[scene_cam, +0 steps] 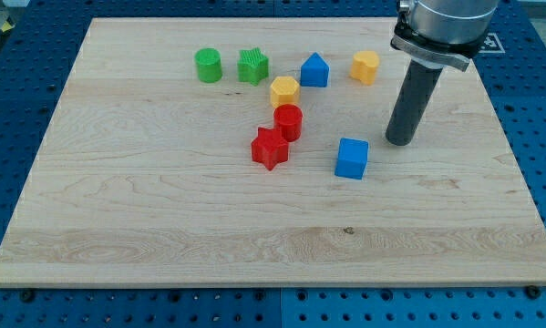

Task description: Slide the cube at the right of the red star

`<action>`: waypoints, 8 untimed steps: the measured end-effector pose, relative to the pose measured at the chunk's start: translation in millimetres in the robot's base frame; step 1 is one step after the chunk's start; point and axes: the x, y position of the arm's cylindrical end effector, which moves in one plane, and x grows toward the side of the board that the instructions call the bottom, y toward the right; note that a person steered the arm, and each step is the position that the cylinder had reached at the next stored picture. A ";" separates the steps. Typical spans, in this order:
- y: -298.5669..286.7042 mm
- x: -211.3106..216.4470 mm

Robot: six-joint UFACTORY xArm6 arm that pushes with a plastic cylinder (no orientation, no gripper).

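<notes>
Although the blue cube (351,158) already lies to the view's right of the red star (270,148), well apart from it, I judge the slide toward the star barely begun. My tip (399,141) stands just beside the cube's upper right, not touching; being a bare rod, it holds nothing.

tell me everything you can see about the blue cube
The blue cube is a small solid block, plain blue, looking like matte plastic. It sits flat on the wooden board, turned slightly with a flat side facing the view's bottom. It lies to the view's right of the red star, with bare wood between them. My tip stands just to its upper right, close but not touching. Nothing touches it.
</notes>
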 end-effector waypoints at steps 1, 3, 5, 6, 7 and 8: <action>-11.3 6.8; 12.8 32.3; 5.5 52.7; -8.7 49.9; -49.6 49.9; -81.6 49.9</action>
